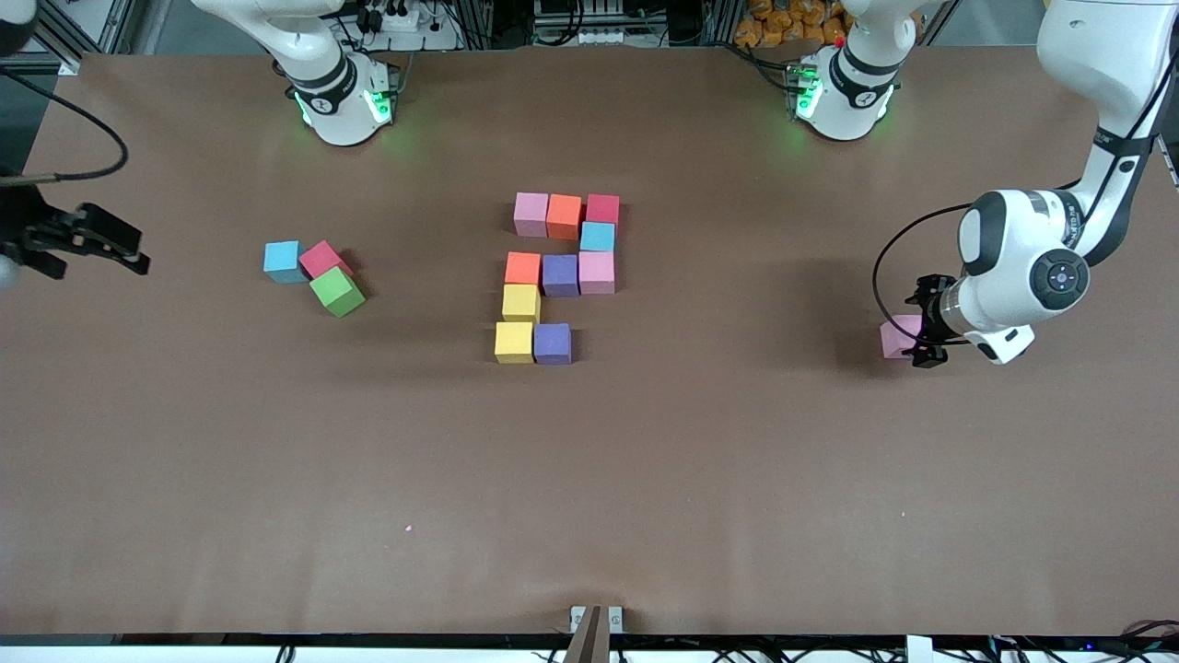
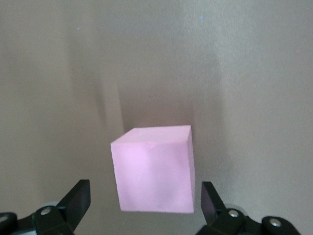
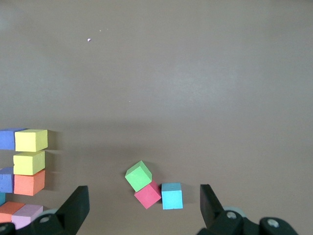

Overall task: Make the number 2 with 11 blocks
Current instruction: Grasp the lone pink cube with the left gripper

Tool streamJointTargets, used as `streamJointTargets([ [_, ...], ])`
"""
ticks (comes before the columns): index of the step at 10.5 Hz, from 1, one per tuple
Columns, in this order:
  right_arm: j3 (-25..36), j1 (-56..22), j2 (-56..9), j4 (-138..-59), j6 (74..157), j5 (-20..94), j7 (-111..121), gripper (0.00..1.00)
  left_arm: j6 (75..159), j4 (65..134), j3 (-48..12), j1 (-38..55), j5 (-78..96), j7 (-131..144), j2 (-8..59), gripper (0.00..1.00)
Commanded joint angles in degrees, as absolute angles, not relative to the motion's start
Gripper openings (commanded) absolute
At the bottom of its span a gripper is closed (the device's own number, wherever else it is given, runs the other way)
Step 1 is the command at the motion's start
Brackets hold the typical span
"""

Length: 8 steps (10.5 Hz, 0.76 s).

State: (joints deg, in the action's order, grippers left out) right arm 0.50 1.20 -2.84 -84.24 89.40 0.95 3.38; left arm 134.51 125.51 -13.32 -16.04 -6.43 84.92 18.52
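Nearest the front camera among the cubes lies the bottom row of the number 2 (image 1: 556,276): a yellow cube (image 1: 514,342) touching a purple cube (image 1: 553,343), with one place beside the purple cube, toward the left arm's end, not yet filled. Ten of the blocks stand in the digit; the rest of its rows look complete.

The last light pink cube (image 1: 897,335) sits alone toward the left arm's end of the table, well apart from the digit. The left gripper (image 2: 146,203) is still coming down above it, fingers (image 2: 78,200) spread wide on either side and not touching the foam, so nothing is held yet.

The right gripper (image 1: 92,241) is moving over the right arm's end of the table, fingers wide apart and empty. Near it lie a spare blue cube (image 1: 282,261), a red cube (image 1: 324,259) and the green cube (image 1: 337,292), touching one another.

The cube sits nearly square between the fingers in the left wrist view, so closing should not twist it or pinch a corner, though a crooked grip could nudge the purple cube at placement.

No writing or brand can be read anywhere.
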Motion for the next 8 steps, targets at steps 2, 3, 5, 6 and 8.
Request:
streamJointTargets([
  [2, 0.18, 1.58, -4.04, -82.09, 89.2, 0.18, 4.31, 1.0, 139.99, 128.49, -13.8, -17.31, -6.15, 84.72, 17.66, 1.0],
  [3, 0.18, 2.02, -4.83, -82.26, 89.82, 0.35, 5.26, 1.0, 141.66, 129.37, -13.8, -17.23, -6.15, 84.9, 17.93, 1.0],
  [5, 0.18, 3.77, -6.58, -82.27, 90.87, 0.61, 11.49, 1.0, 145.61, 131.82, -13.8, -17.14, -6.15, 84.99, 18.54, 1.0],
  [6, 0.26, 4.48, -6.85, -82.27, 92.71, 1.14, 11.6, 1.0, 146.94, 132.36, -13.71, -17.05, -6.15, 85.08, 18.98, 1.0],
  [8, 0.26, 4.92, -6.86, -82.44, 92.9, 1.05, 11.69, 1.0, 147.91, 132.28, -13.62, -17.14, -6.15, 85.25, 19.77, 1.0],
])
